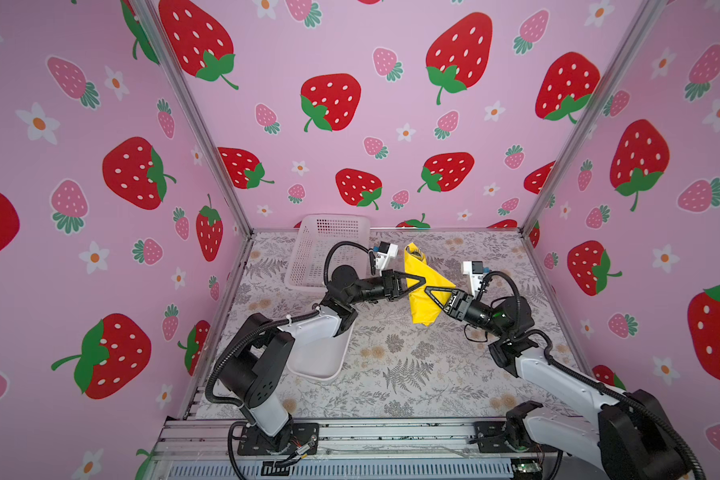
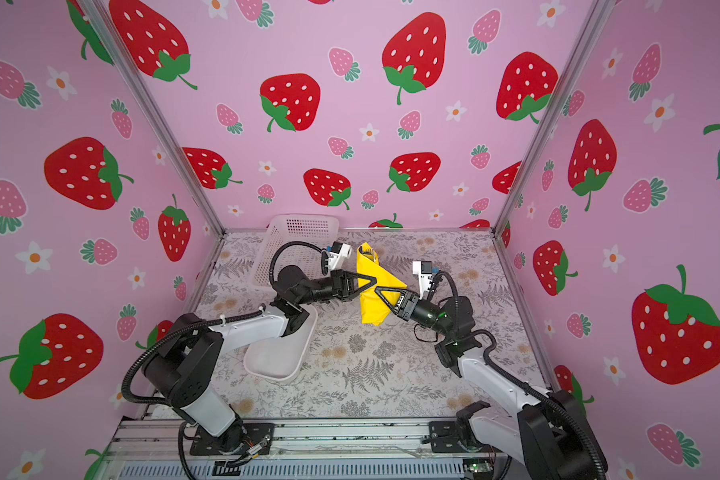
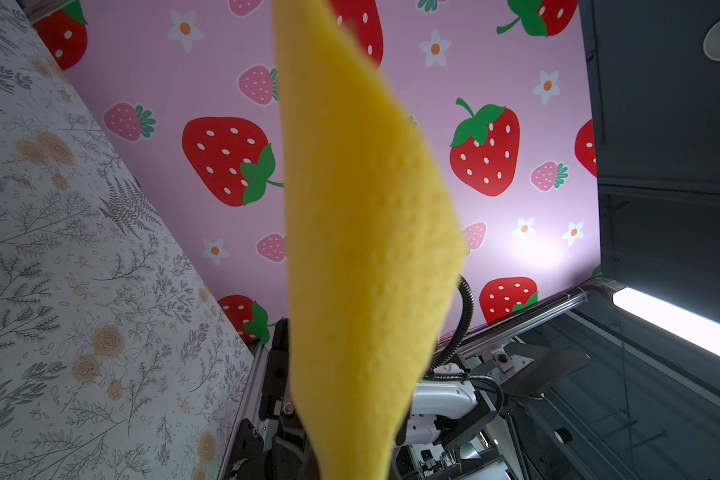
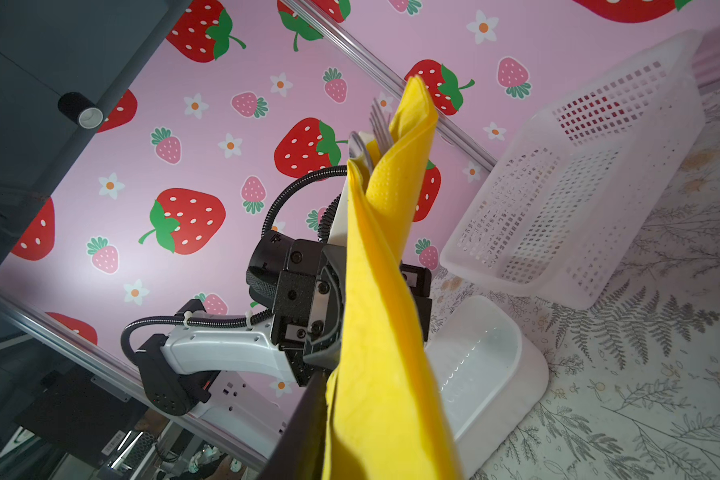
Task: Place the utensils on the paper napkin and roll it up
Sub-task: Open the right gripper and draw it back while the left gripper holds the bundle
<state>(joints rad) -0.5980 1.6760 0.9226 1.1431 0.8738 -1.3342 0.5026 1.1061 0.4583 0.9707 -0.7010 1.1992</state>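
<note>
Your left pincer [image 1: 421, 280], closed tight, held the limp, light paper napkin [image 1: 422, 311]; slippery utensils [image 4: 377, 129] jutted beyond it. Whether your right pincer [image 1: 429, 292] alongside gripped too was unclear. Probably best pinched over the steel.

A yellow napkin [image 4: 385, 332], folded lengthwise into a loose bundle, fills the middle of the frame. The tines of a fork [image 4: 380, 124] and the bowl of a spoon [image 4: 357, 147] stick out of its far end. Behind it the black left gripper [image 4: 335, 307], on a white arm [image 4: 225, 353], is clamped on the bundle about midway along, holding it above the table [image 4: 661, 395]. Beside the bundle a white tray [image 4: 495, 374] and, beyond it, a white mesh basket [image 4: 578, 199] sit apart on the grey floral table, with a pink strawberry-print wall [image 4: 225, 104] behind.
</note>
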